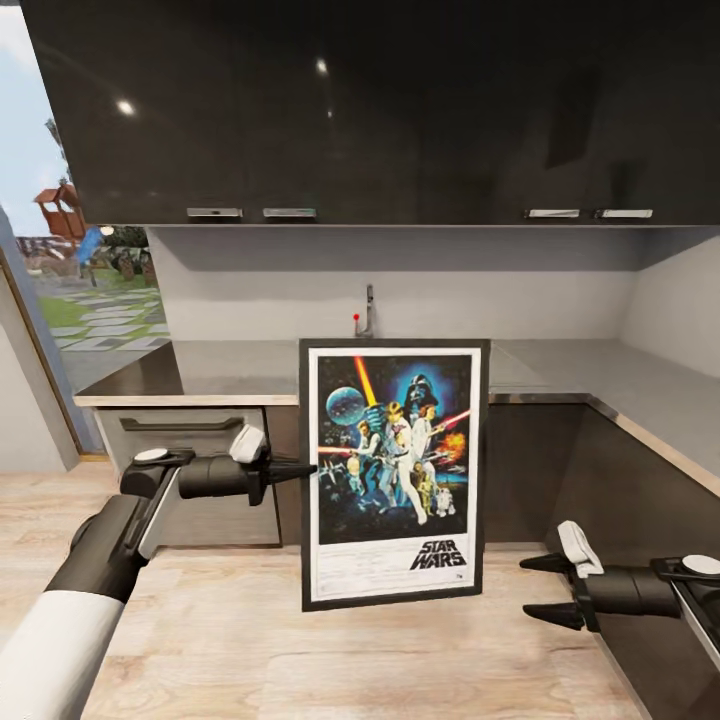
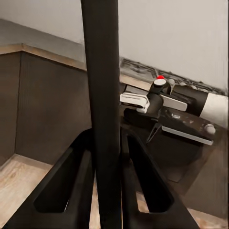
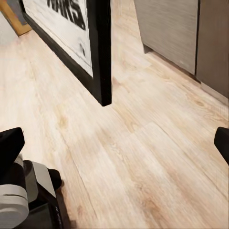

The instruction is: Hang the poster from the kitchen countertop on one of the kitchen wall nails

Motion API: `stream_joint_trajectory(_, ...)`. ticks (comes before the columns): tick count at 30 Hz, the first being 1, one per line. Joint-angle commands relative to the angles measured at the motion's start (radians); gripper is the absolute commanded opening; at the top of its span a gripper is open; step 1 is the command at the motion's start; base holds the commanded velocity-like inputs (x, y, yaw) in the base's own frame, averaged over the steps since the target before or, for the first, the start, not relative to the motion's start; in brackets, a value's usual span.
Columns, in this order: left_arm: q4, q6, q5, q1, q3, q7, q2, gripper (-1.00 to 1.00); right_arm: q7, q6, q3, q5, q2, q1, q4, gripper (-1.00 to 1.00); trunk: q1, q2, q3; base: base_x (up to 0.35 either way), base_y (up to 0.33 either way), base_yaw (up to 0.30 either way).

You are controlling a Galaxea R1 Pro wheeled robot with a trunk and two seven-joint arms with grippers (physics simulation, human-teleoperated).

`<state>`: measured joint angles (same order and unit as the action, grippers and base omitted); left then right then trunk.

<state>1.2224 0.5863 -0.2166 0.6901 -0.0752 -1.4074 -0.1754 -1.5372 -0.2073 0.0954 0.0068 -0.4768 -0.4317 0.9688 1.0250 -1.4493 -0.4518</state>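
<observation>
The poster (image 1: 395, 470), black-framed with a white border and the STAR WARS logo, hangs upright in the air in front of the kitchen countertop (image 1: 230, 372). My left gripper (image 1: 298, 468) is shut on the left side of its frame. In the left wrist view both fingers (image 2: 71, 183) squeeze the frame's black edge (image 2: 102, 86). At lower right my right gripper (image 1: 526, 590) is open and holds nothing, a little to the right of the poster's lower corner. The right wrist view has that corner (image 3: 101, 57) above the wooden floor, ahead of the right gripper (image 3: 114, 143).
Dark upper cabinets (image 1: 400, 100) hang over the counter, which bends along the right wall (image 1: 660, 400). A tap (image 1: 368, 310) stands behind the poster. Grey base cabinets (image 1: 190, 480) are at the left, beside a glass opening (image 1: 70, 260). Light wood floor (image 1: 300, 650) lies below.
</observation>
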Motion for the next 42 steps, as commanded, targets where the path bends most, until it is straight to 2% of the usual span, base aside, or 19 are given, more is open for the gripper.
stream_joint_trajectory(1,-0.009,-0.001,-0.003,0.001,-0.006,-0.007,-0.001,-1.00,-0.007,-0.011,0.001,0.001,0.000,-0.001,0.001,1.00,0.000,-0.001,-0.001,0.000,0.000,0.000)
stream_joint_trajectory(6,-0.066,-0.043,0.023,0.001,-0.025,-0.035,0.000,-1.00,-0.014,-0.011,0.001,0.000,0.000,-0.001,0.001,1.00,0.000,-0.001,-0.001,0.000,0.000,0.000)
stream_joint_trajectory(11,-0.088,-0.077,0.030,0.001,-0.035,-0.042,0.000,-1.00,-0.022,-0.012,0.001,-0.001,0.000,-0.001,0.001,1.00,0.000,-0.001,-0.001,0.000,0.000,0.000)
stream_joint_trajectory(25,-0.093,-0.088,0.032,0.001,-0.056,-0.044,0.000,-1.00,-0.026,-0.012,-0.010,-0.012,0.005,-0.001,0.001,1.00,0.000,-0.001,-0.001,0.000,0.000,0.000)
stream_joint_trajectory(30,-0.091,-0.089,0.031,0.001,-0.090,-0.044,0.001,-1.00,-0.026,-0.012,-0.015,-0.012,0.015,-0.001,0.001,1.00,0.000,-0.001,-0.001,0.000,0.000,0.000)
stream_joint_trajectory(42,-0.087,-0.091,0.031,0.000,-0.110,-0.044,0.004,-1.00,-0.025,-0.011,-0.018,-0.013,0.028,-0.001,0.001,1.00,0.000,-0.001,-0.001,0.000,0.000,0.000)
